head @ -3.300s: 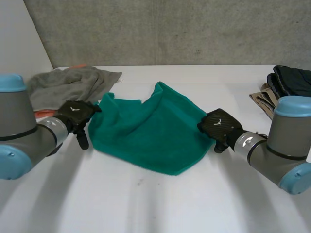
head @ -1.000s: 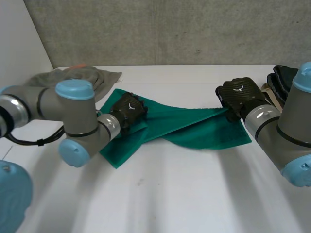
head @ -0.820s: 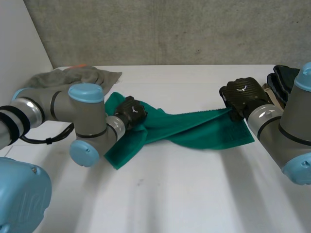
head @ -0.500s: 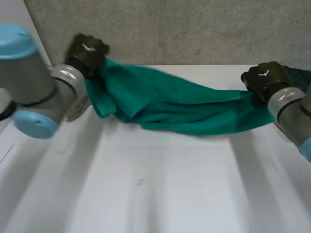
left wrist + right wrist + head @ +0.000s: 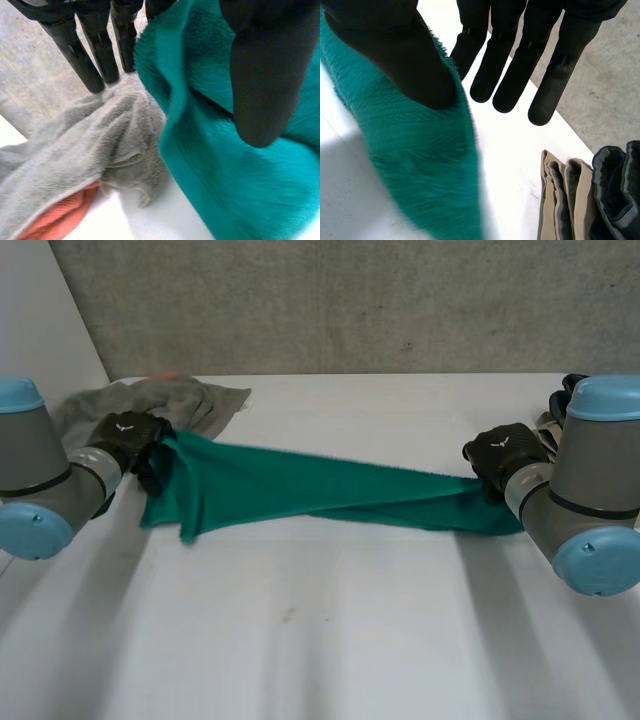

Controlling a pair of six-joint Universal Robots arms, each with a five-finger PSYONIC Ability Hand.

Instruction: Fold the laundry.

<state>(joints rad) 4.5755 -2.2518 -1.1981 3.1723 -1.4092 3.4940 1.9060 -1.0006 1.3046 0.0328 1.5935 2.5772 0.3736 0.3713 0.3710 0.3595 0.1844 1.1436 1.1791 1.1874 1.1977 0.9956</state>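
The green towel [image 5: 300, 490] is bunching into a twisted band, so it could be folding crooked. It could also be slipping free, since each hand is pinching only 1 thin end. It is stretching across the white bench [image 5: 330, 640] between the 2 hands. The left hand [image 5: 125, 432], beside a grey cloth [image 5: 190, 400], is clamping its end under the thumb, fingers nearly straight. The right hand [image 5: 500, 452] is gripping likewise, near stacked folded clothes [image 5: 580, 200].
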